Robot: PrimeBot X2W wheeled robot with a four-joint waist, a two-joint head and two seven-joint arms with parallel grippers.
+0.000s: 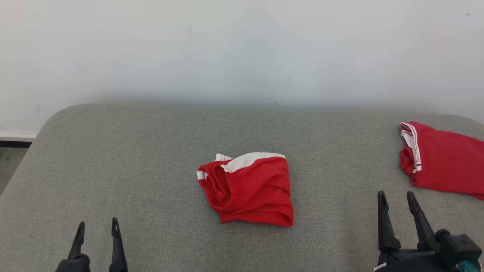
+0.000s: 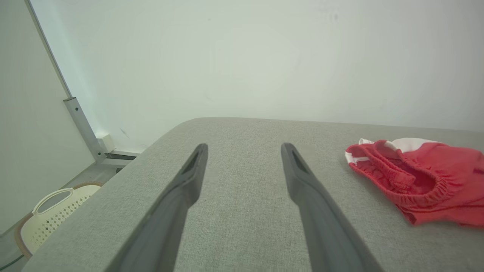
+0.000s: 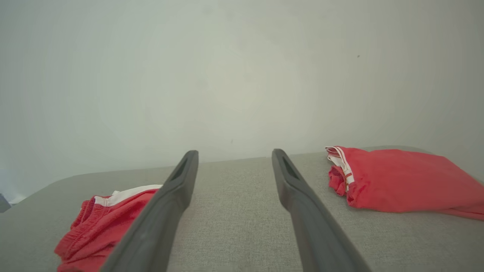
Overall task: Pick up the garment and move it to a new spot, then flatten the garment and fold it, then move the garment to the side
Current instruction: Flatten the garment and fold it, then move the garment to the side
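Nearest us, our left gripper [image 1: 97, 223] at 7 o'clock and right gripper [image 1: 396, 195] at 5 o'clock rest empty, dark fingers apart, while the red white-banded cloth garment [image 1: 249, 189] lies loosely bunched at the centre of the grey fabric surface [image 1: 113, 158], apparently still to be flattened and folded.

Left end effector [image 1: 97, 225] and right end effector [image 1: 397, 198] gape, empty.

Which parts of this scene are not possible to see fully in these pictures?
- Red garment at the right: head view, cut off by the right edge.
- Red shorts: right wrist view, partly behind a finger of the right end effector; left wrist view, cut off at the right edge.
- Basket: left wrist view, partly behind the grey surface.
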